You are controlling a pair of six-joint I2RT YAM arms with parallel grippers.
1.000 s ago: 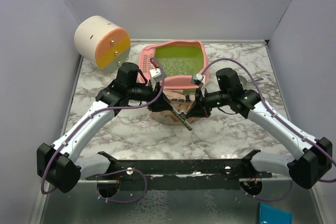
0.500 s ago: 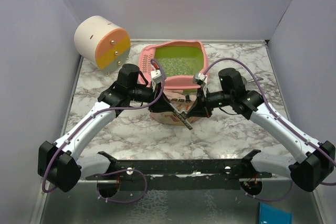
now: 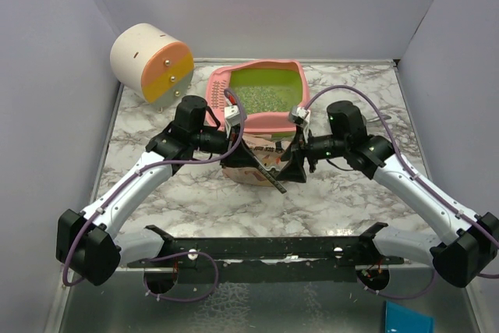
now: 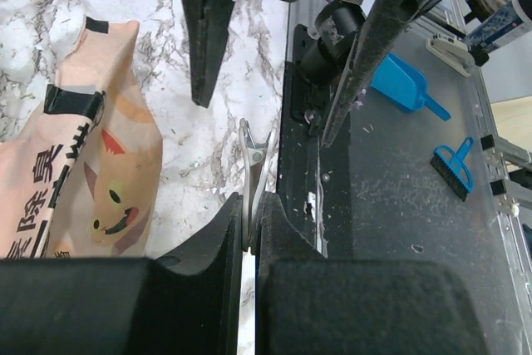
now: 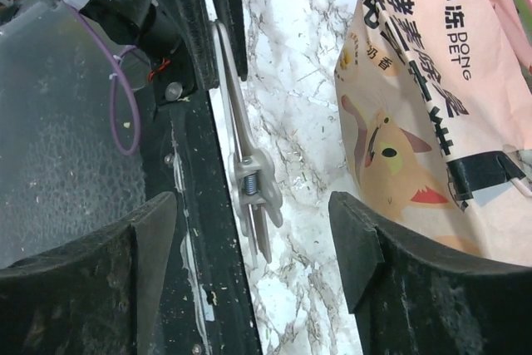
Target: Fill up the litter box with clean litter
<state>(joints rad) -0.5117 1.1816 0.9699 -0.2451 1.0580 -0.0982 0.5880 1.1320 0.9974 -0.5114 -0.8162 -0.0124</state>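
1. The litter (image 3: 261, 97) lies loose in the green basin of the litter box (image 3: 257, 121), at the far middle of the table.
2. The pouch (image 5: 432, 81) lies just on the near side of the box, between both grippers. It is likely soft, with a load that shifts. Take it by a top corner.
3. The left gripper (image 4: 249, 205) is nearly closed, pinching a metal clip (image 4: 253, 164).
4. The right gripper (image 5: 249, 205) is spread wide and holds nothing.
5. The box rim close behind the pouch could snag it. The cylinder (image 3: 152, 60) stands well apart.

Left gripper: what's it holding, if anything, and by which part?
The left gripper pinches a metal clip by its long end, away from the spring.
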